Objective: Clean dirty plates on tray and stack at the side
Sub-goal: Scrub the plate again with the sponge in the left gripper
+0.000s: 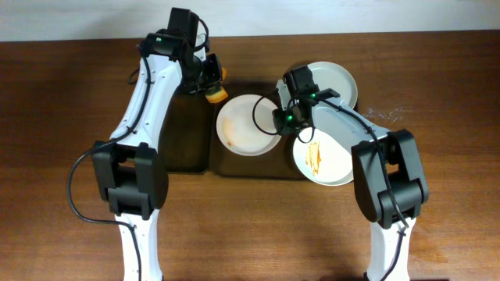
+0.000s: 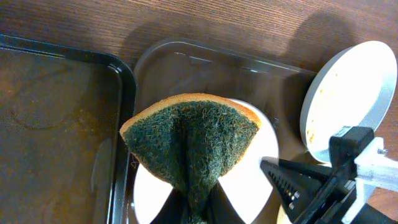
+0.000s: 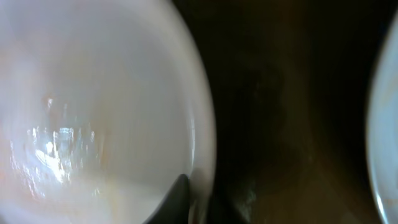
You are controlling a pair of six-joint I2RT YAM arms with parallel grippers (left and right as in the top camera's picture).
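A white plate (image 1: 242,129) with faint orange smears lies on the dark tray (image 1: 234,165). My right gripper (image 1: 286,117) is shut on its right rim; the right wrist view shows the rim (image 3: 202,155) pinched between my fingers (image 3: 198,202). A second plate (image 1: 324,160) with orange sauce streaks lies at the tray's right. A third plate (image 1: 337,82) sits at the back right, and it also shows in the left wrist view (image 2: 351,93). My left gripper (image 1: 209,78) is shut on a green-and-orange sponge (image 2: 193,137), held above the first plate's (image 2: 252,180) back left edge.
A second dark tray (image 1: 186,133) lies left of the plates' tray, and it also shows in the left wrist view (image 2: 56,118). Both sit on a brown wooden table (image 1: 258,226). The right arm (image 2: 323,186) reaches in beside the sponge.
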